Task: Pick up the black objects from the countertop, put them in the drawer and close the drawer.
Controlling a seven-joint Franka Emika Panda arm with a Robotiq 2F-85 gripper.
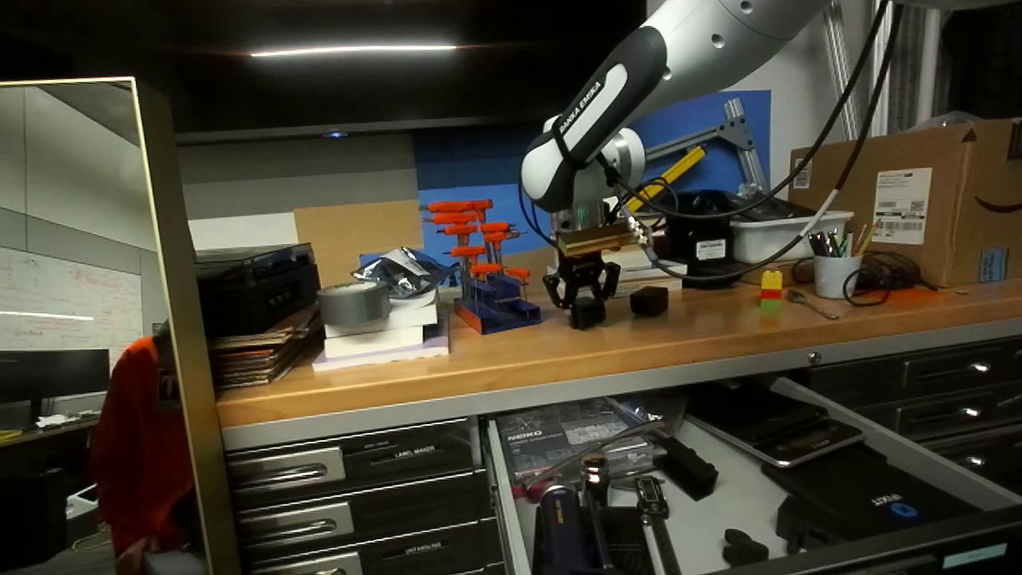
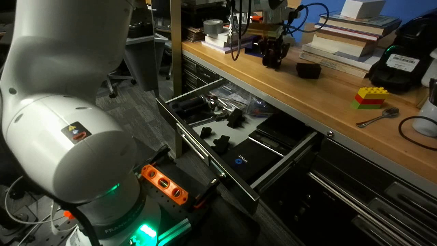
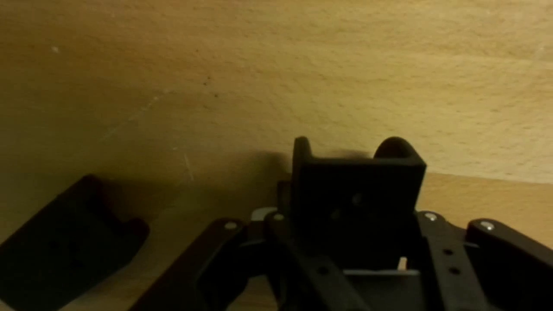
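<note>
Wrist view is showing a black block (image 3: 356,185) being pinched by the gripper (image 1: 588,304), jaws gripping its two sides, low at the countertop (image 1: 703,327); whether its underside is touching that surface, the views are not showing. Near it, a second black block (image 2: 308,70) is lying loose. Farther out, the drawer (image 2: 285,160) is standing open, and small black pieces (image 2: 221,143) are sitting inside, probably marking part of the putting-away as done, while these two blocks and the closing are remaining
</note>
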